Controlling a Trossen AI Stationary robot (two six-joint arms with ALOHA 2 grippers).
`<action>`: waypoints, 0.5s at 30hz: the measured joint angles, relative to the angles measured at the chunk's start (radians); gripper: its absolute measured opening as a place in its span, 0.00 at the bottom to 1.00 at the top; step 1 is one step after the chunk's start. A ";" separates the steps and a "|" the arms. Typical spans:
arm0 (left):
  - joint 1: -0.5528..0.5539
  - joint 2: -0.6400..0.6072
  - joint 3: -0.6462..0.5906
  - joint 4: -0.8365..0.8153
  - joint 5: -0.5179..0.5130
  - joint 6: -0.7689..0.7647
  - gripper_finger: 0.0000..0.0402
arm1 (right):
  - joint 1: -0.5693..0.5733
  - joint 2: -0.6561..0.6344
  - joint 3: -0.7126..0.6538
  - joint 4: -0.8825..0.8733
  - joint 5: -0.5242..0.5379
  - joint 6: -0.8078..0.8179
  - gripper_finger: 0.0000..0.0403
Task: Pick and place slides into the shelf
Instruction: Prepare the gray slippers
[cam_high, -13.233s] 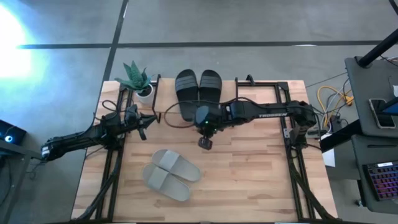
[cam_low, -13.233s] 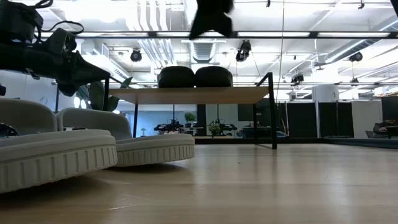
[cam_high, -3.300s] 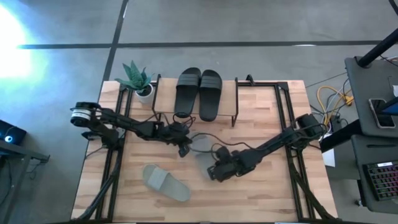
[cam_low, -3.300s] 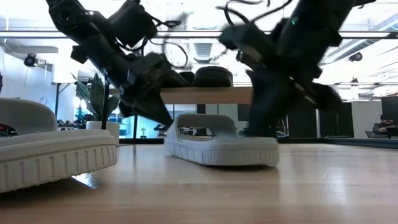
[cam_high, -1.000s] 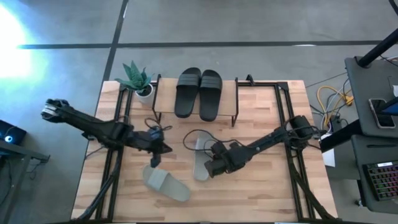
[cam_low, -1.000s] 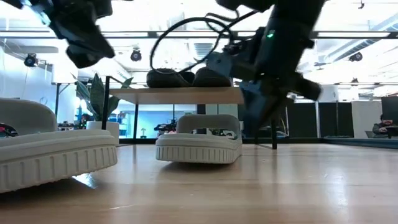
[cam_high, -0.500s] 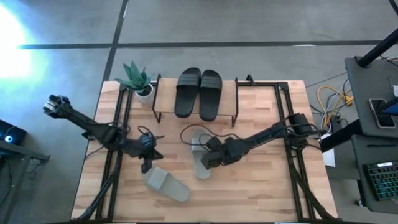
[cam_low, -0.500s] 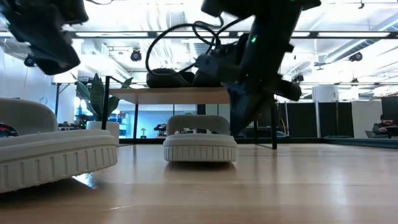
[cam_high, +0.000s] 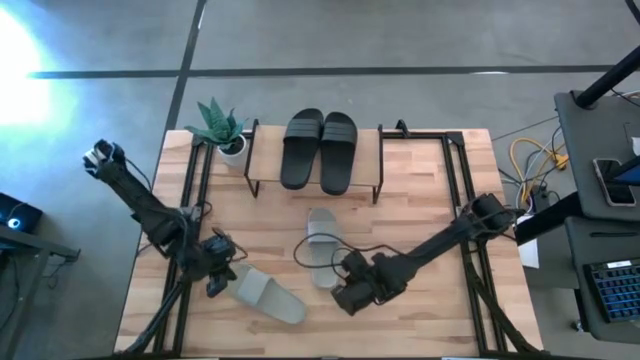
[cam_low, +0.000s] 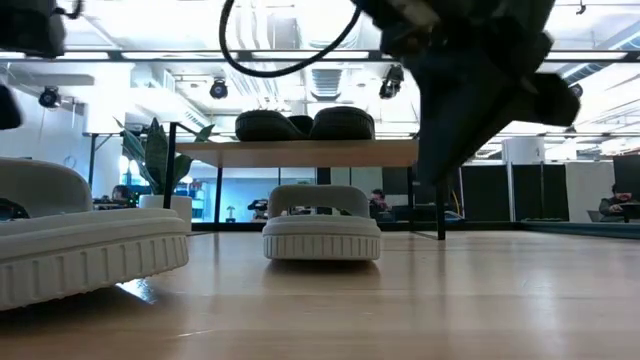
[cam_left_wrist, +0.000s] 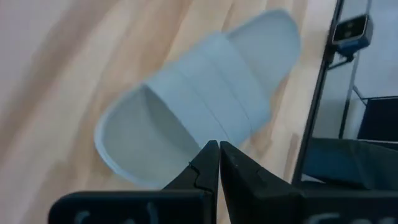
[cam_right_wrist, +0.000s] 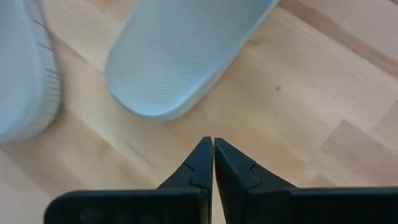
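The black slides lie side by side on the shelf's wooden top board, also seen in the low view. One grey slide rests sole-down on the table in front of the shelf, toe toward it. The other grey slide lies slantwise near the table's near-left part. My left gripper is shut and hovers over that slide's left end. My right gripper is shut, just nearer than the first grey slide's heel.
A potted plant stands at the far left beside the shelf. Black frame rails run along the table's left and right sides. Cables loop off the right arm above the table. Bare wood lies right of the grey slides.
My right gripper has drawn back from the grey slide's side toward the near edge. That slide turned straight, toe toward the shelf, shifted slightly farther, and now lies still. My left gripper has travelled toward the near-left, arriving over the other grey slide.
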 joint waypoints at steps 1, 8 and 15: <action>-0.018 0.012 -0.001 0.000 0.000 -0.028 0.00 | 0.006 0.000 0.007 -0.002 0.002 0.013 0.02; -0.143 0.113 0.011 0.015 0.059 -0.142 0.00 | 0.019 0.000 0.044 0.009 0.026 0.076 0.02; -0.244 0.226 0.011 0.096 0.065 -0.256 0.00 | 0.019 0.000 0.060 0.016 0.036 0.081 0.02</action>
